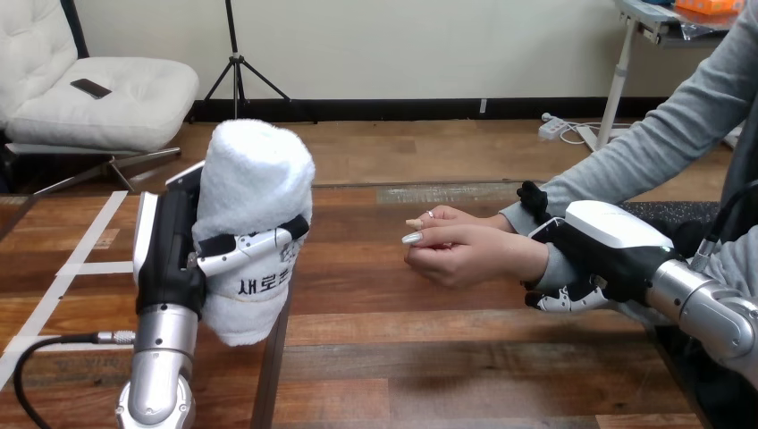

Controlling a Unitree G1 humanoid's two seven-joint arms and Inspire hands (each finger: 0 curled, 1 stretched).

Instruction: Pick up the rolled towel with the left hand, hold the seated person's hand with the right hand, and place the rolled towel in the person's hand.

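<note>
left hand (170, 261) at the view's left, raised off the table (447, 357), clamped on the rolled towel (255, 170): its fingers (246, 248) wrap across the towel's front about halfway down, palm at its left side. towel stands upright in the grip, long axis near vertical with a slight lean, top well above the hand, bottom end hanging clear of the wood. pick-up looks done. right hand (617, 234) comes in from the view's right and sits on the person's wrist (547, 268), at the sleeve cuff: thumb (534, 197) over the top, the other fingers curled in under it, so it reads as closed round the wrist rather than round the hand proper. person's hand (465, 255) reaches out past that grip toward the left, low over the table, lying on its edge with its fingers loosely bent and pointing at the towel. cannot tell how far its palm is opened up. the relation that matters: the person's hand lies to the right of the towel and lower, a stretch of bare table between them, not touching. left hand is the carrier and the nearer of the two to the gap. my reading is that the next move calls for a sideways carry to the right and a drop in height, and likely a turn of the towel, since its upright axis does not obviously match the way the bent fingers lie. risk, as i judge it: the towel arriving against closed fingers and having nowhere to settle.
</note>
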